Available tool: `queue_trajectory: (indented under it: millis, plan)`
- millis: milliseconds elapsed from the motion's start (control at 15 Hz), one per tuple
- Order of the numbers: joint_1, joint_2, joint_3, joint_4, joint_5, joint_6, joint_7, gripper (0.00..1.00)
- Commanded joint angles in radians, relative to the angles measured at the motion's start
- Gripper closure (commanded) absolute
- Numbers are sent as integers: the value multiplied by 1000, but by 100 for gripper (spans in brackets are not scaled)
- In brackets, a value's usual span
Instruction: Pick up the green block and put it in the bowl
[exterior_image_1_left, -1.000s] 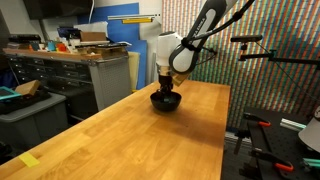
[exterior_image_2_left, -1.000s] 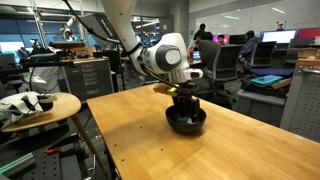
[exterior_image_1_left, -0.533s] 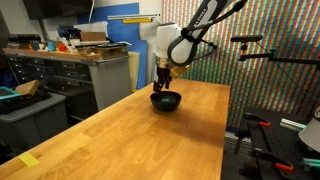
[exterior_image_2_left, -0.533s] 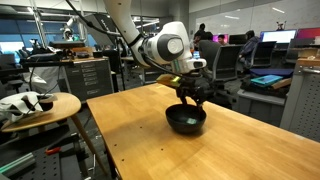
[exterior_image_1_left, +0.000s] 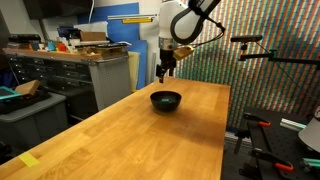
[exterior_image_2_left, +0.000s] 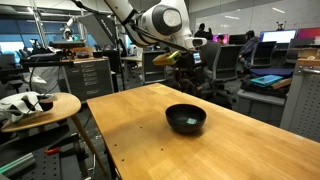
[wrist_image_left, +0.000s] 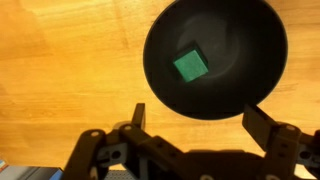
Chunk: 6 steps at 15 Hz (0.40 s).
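Observation:
The black glossy bowl (exterior_image_1_left: 166, 100) stands on the wooden table and shows in both exterior views (exterior_image_2_left: 186, 119). In the wrist view the green block (wrist_image_left: 190, 65) lies inside the bowl (wrist_image_left: 255, 50), near its middle. A faint green spot in the bowl also shows in an exterior view (exterior_image_2_left: 184, 124). My gripper (wrist_image_left: 197, 120) is open and empty, well above the bowl (exterior_image_1_left: 165, 70) (exterior_image_2_left: 188, 76).
The wooden table (exterior_image_1_left: 150, 135) is wide and bare around the bowl. A metal cabinet with clutter (exterior_image_1_left: 85, 65) stands behind the table. A round side table with white objects (exterior_image_2_left: 35, 105) stands beside the table edge. Office chairs and desks (exterior_image_2_left: 250, 60) are behind.
My gripper has risen straight up from the bowl, open. The green block stays in the bowl.

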<state>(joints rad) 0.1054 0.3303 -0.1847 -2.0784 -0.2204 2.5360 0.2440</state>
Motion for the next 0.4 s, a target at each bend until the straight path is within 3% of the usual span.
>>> queue_trajectory:
  millis: [0, 67, 333]
  plan:
    - [-36, -95, 55, -48, 45, -78, -37, 0]
    - [-31, -36, 43, -12, 5, -43, 2, 0]
    - [-37, -67, 59, -32, 13, -63, -1, 0]
